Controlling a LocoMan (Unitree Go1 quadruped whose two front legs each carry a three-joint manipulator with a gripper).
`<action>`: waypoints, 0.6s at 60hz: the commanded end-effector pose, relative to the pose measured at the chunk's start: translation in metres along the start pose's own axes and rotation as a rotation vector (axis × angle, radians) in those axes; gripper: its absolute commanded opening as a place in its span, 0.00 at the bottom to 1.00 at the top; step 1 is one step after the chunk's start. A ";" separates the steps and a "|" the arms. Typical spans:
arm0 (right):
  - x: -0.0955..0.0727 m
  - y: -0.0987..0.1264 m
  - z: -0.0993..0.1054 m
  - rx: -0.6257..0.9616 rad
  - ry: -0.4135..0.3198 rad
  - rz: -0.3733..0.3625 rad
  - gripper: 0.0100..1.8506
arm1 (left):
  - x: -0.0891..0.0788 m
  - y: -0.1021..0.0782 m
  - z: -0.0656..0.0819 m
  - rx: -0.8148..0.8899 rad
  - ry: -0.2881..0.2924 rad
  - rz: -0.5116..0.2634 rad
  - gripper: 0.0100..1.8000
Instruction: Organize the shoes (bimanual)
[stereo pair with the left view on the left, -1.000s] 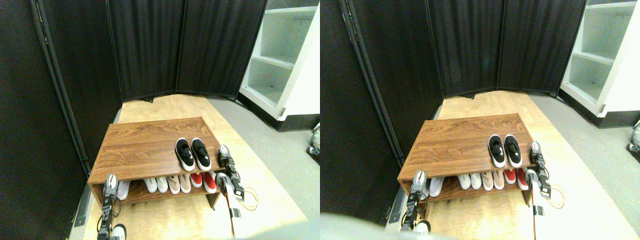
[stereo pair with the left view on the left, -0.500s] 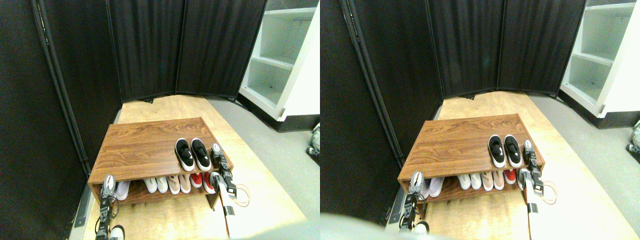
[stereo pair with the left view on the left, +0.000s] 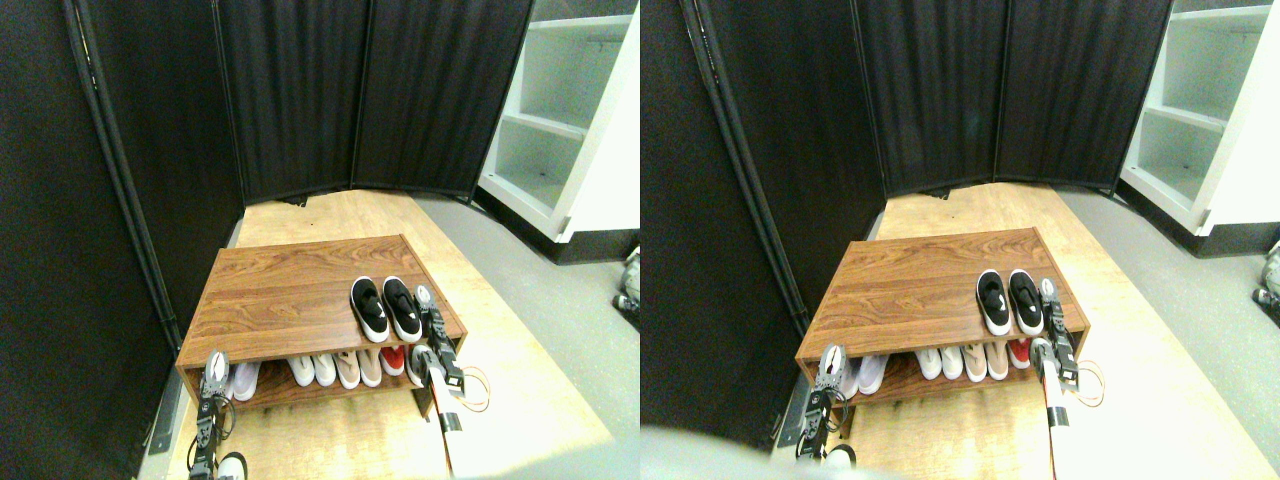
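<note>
The shoes (stereo pair with the left view on the left: 386, 308) are 2 small black slip-on sneakers with white soles, each bearing a white mark on the side. They sit upright and side by side, touching or nearly so, with toes pointing toward the near edge and heels toward the far side. They rest on the top board of a wooden rack (stereo pair with the left view on the left: 290, 290), at its right part, close to the near edge and just left of its right end.

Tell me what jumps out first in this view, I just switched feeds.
The black shoes stand out: a pair side by side on top of the wooden rack, near its right end. The right gripper sits just beside them at the rack's right edge. Below, a row of pale and red shoes fills the lower shelf, with the left gripper at the rack's front left corner.
</note>
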 end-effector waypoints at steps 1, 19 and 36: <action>0.000 -0.010 -0.010 0.029 0.038 -0.037 0.00 | 0.002 -0.006 0.001 -0.001 -0.027 -0.045 0.01; -0.005 -0.011 -0.022 0.037 0.058 -0.056 0.00 | 0.002 -0.007 0.001 0.008 -0.014 -0.052 0.02; -0.007 -0.014 -0.028 0.049 0.066 -0.053 0.00 | -0.001 -0.006 0.002 0.002 -0.010 -0.059 0.02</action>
